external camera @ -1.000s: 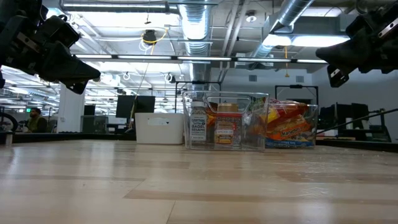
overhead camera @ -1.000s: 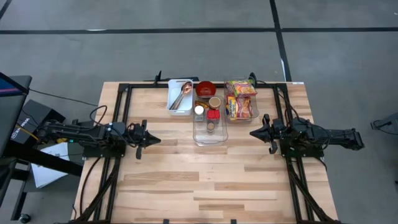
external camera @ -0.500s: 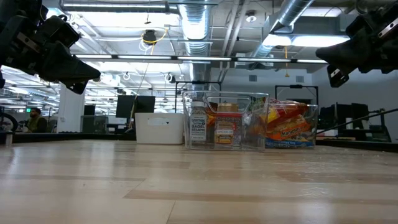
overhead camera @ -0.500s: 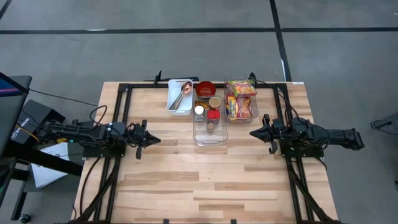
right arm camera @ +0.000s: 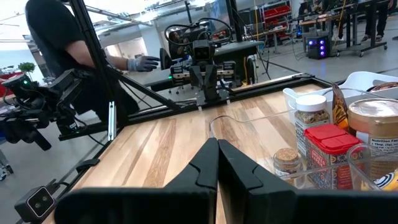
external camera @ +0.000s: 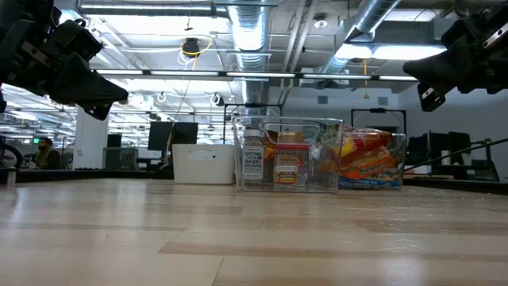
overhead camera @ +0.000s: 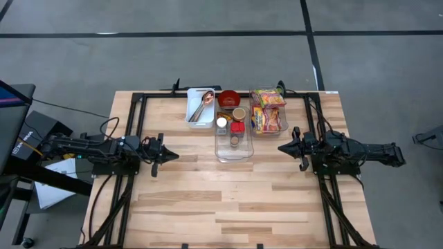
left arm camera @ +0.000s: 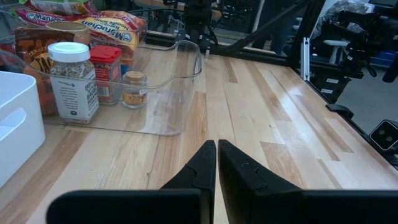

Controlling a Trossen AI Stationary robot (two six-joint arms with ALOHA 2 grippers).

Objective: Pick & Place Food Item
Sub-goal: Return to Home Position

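Observation:
A clear bin (overhead camera: pixel 234 135) at the table's far middle holds spice jars: a white-capped one (left arm camera: pixel 72 81), a red-lidded one (left arm camera: pixel 104 73) and a small one (left arm camera: pixel 134 88). A second clear bin (overhead camera: pixel 268 112) to its right holds noodle packets (external camera: pixel 367 163). My left gripper (overhead camera: pixel 176 155) hovers shut and empty above the table's left side, pointing right. My right gripper (overhead camera: pixel 282 148) hovers shut and empty at the right side, pointing left. Each shows shut in its own wrist view, the left (left arm camera: pixel 216 163) and the right (right arm camera: pixel 217 163).
A white tray (overhead camera: pixel 201 106) with spoons stands left of a red bowl (overhead camera: pixel 228 98) at the far edge. Black rails (overhead camera: pixel 136 124) run along the table's left, right and far sides. A person stands beyond the table in the right wrist view (right arm camera: pixel 68 37). Bare wood lies toward the near edge.

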